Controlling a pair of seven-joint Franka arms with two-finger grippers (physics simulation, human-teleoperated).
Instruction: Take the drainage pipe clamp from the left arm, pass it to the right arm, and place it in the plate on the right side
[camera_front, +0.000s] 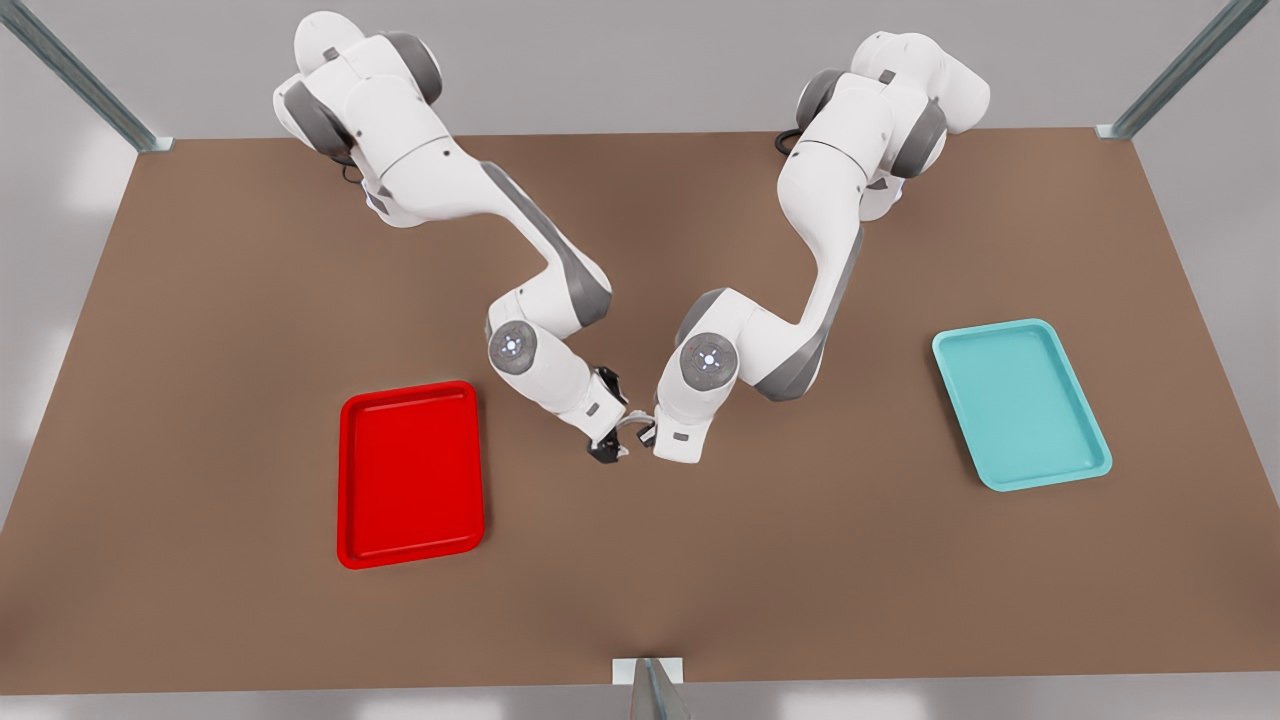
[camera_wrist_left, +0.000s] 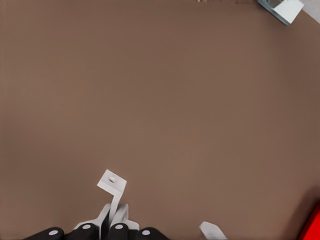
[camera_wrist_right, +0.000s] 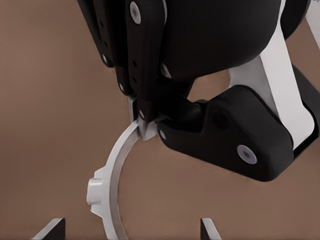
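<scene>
Drainage pipe clamp pinched by left gripper, right gripper straddling

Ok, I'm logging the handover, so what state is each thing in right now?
left tool: shut on the drainage pipe clamp, held above the table.
right tool: open, fingers either side of the clamp, not gripping it.
drainage pipe clamp: off the table, gripped at one end, between the two arms.
tray: red, empty, flat on the table.
teal tray: empty, flat on the table.
</scene>
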